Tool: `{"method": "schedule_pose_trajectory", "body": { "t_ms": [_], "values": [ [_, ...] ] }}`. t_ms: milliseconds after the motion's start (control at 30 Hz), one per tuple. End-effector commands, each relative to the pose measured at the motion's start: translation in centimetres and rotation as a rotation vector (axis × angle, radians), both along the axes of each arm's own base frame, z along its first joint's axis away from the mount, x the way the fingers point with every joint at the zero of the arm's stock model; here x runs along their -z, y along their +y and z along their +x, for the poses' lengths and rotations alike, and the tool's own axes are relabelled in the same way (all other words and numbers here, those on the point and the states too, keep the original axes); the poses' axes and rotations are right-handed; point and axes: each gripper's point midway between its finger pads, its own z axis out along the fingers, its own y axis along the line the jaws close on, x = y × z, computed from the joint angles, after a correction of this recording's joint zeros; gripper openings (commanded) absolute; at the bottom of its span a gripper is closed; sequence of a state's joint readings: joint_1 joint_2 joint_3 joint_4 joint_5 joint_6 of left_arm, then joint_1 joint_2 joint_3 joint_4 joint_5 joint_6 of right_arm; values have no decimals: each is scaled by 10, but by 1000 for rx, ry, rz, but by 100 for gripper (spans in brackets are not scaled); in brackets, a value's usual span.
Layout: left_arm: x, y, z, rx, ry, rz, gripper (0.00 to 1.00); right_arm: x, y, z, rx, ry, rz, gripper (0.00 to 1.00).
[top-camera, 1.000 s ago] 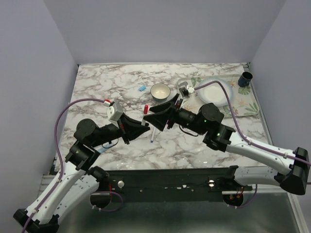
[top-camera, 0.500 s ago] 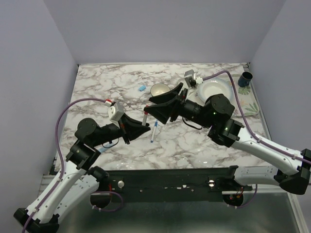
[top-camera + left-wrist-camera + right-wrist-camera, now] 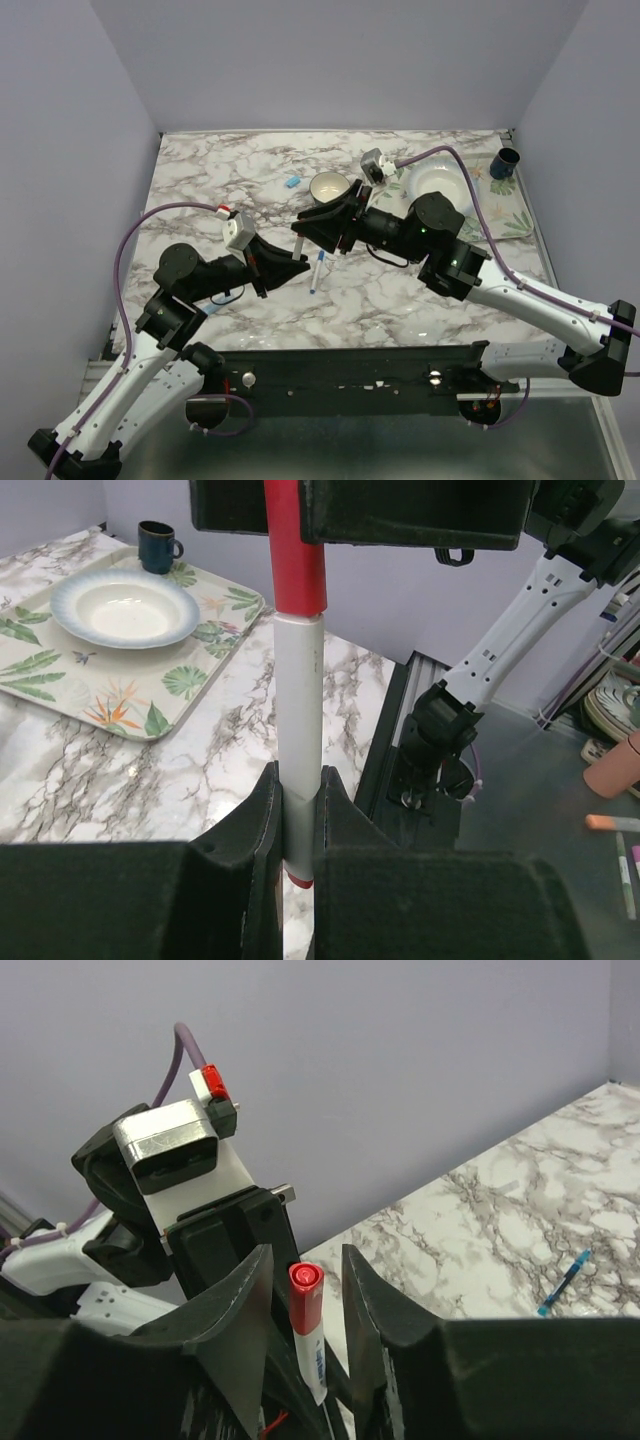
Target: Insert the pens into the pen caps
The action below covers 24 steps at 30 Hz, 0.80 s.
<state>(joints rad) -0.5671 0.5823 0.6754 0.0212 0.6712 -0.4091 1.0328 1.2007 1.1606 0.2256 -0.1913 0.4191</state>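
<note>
Both grippers meet above the grey-veined marble table (image 3: 370,300), likely so that pen and cap share one axis. The left gripper (image 3: 298,805) clamps the thin white-barrelled pen (image 3: 298,700) low on its barrel, steadying it. The right gripper (image 3: 305,1260) straddles the short red plastic cap (image 3: 305,1300) on the pen's end, its fingers (image 3: 250,1290) half open with a gap each side

Illegible blue print on pen (image 3: 313,1352)
</note>
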Motion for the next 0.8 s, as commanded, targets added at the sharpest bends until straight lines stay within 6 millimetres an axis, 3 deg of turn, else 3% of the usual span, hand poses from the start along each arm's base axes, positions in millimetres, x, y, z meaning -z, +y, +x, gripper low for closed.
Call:
{"method": "schedule_pose_trajectory", "body": {
  "t_ms": [0, 200, 333, 633, 767],
  "values": [
    [-7, 0, -7, 26, -27, -20, 0, -11, 2, -9, -44, -23, 16, 35],
    [-9, 0, -5, 21, -21, -27, 0, 10, 4, -14, -78, -9, -18, 20],
    [-13, 0, -6, 24, -20, -43, 0, 31, 6, -19, -110, -3, -53, 1],
    [-25, 3, 12, -67, -28, -101, 0, 78, 6, -26, -136, 119, -98, 1],
    [-19, -2, 19, -55, 19, -86, 0, 98, 9, -25, -119, 128, -149, 1]
  ]
}}
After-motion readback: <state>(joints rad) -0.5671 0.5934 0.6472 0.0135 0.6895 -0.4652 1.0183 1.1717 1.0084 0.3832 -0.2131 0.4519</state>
